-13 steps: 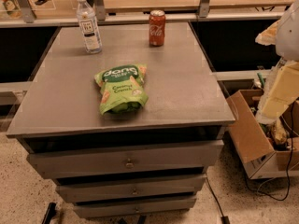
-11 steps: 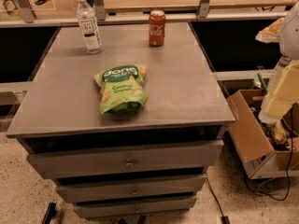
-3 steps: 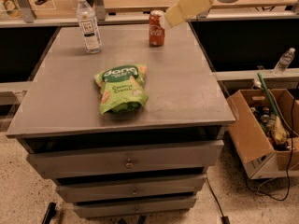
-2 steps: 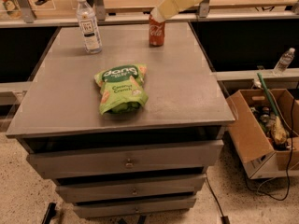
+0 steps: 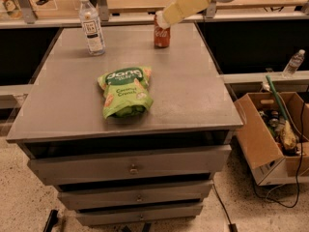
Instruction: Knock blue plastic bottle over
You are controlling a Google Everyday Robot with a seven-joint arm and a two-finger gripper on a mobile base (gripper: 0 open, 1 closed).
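Note:
The blue plastic bottle (image 5: 91,25) stands upright at the back left of the grey cabinet top (image 5: 193,95); it is clear, with a white cap and a dark-and-white label. My arm reaches in from the upper right. The gripper (image 5: 161,20) at its cream-coloured end hangs just over the top of the red soda can (image 5: 161,36), well to the right of the bottle and apart from it.
A green snack bag (image 5: 124,92) lies in the middle of the cabinet top. A cardboard box (image 5: 275,134) of odds and ends sits on the floor to the right. A tiny clear bottle (image 5: 293,63) stands on the ledge at the far right. A wooden shelf runs behind.
My arm has swung up from the right side and across to the left along the back edge; its end now hangs over the red can. The bottle, can and bag have not moved.

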